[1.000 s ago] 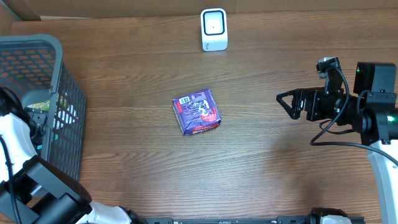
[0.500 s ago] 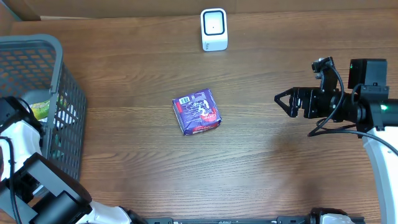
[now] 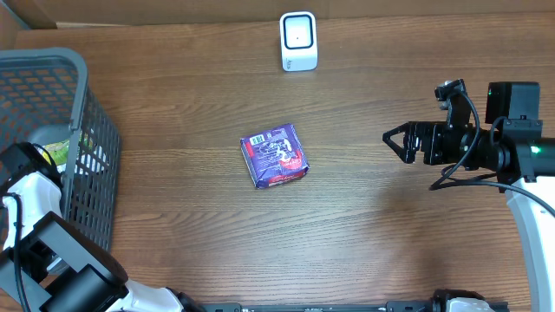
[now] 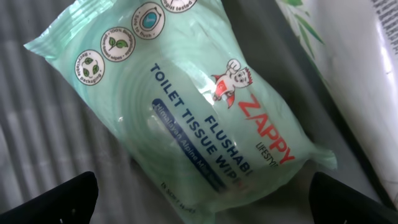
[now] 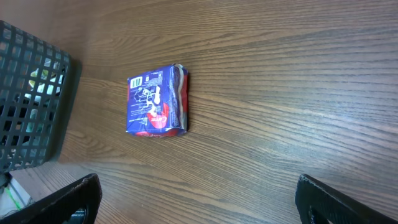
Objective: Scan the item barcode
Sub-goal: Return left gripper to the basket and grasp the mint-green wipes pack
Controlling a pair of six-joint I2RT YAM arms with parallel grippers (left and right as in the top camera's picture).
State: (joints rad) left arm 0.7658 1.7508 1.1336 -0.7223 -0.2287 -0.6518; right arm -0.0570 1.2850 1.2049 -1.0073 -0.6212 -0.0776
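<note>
A pale green pack of flushable toilet tissue wipes (image 4: pixel 199 106) lies on the ribbed floor of the grey basket (image 3: pixel 87 104). My left gripper (image 4: pixel 208 202) hangs open just above it, one dark fingertip on each side of the pack's lower end. A purple and red packet (image 3: pixel 276 157) lies flat in the middle of the wooden table, also seen in the right wrist view (image 5: pixel 155 101). My right gripper (image 3: pixel 395 146) hovers open at the right, pointing left toward that packet, with nothing between its fingers. The white scanner (image 3: pixel 298 41) stands at the back edge.
The basket takes up the left side of the table, and its mesh wall (image 5: pixel 31 93) shows in the right wrist view. A white pack with green leaf print (image 4: pixel 360 74) lies beside the wipes inside it. Bare wood lies between packet and scanner.
My left arm has shifted a little inside the basket. My right gripper sank slightly and then held still. The purple packet has not moved.
</note>
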